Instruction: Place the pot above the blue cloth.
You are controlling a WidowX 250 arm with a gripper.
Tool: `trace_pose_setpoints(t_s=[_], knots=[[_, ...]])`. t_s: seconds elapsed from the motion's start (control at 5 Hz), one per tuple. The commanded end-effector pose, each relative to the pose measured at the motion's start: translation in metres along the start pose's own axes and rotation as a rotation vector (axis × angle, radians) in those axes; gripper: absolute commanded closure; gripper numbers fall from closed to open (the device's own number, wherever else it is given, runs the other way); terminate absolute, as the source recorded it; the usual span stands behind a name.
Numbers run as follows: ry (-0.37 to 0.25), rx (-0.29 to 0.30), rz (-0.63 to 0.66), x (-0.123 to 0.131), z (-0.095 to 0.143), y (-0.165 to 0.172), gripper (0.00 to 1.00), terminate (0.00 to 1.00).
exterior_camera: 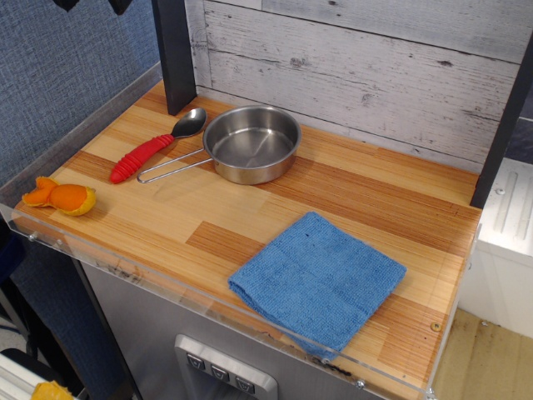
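Note:
The pot (251, 143) is a small shiny steel pan standing upright at the back of the wooden tabletop, with its wire-loop handle (171, 169) pointing left. The blue cloth (318, 279) lies flat at the front right, apart from the pot. Only two dark fingertips of my gripper (93, 5) show at the top left edge, high above the table and left of the pot. They stand apart with nothing between them.
A metal spoon with a red ribbed handle (155, 147) lies just left of the pot, next to its handle. An orange toy piece (62, 197) lies at the left front corner. A black post (173, 54) stands at the back left. A clear rim (166, 283) edges the table.

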State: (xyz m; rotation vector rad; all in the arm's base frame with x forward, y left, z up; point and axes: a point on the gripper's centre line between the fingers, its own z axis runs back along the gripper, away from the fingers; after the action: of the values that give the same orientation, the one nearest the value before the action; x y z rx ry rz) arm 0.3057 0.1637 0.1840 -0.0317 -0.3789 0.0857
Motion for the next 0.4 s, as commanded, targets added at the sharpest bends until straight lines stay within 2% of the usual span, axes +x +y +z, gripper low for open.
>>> trace_pose_setpoints(t_s=[0.0,0.2], knots=[[0.0,0.0,0.0,0.0,0.0,0.0,0.0,0.0],[-0.006,-0.026,-0.003,0.012,-0.007,-0.023,0.0,0.0]])
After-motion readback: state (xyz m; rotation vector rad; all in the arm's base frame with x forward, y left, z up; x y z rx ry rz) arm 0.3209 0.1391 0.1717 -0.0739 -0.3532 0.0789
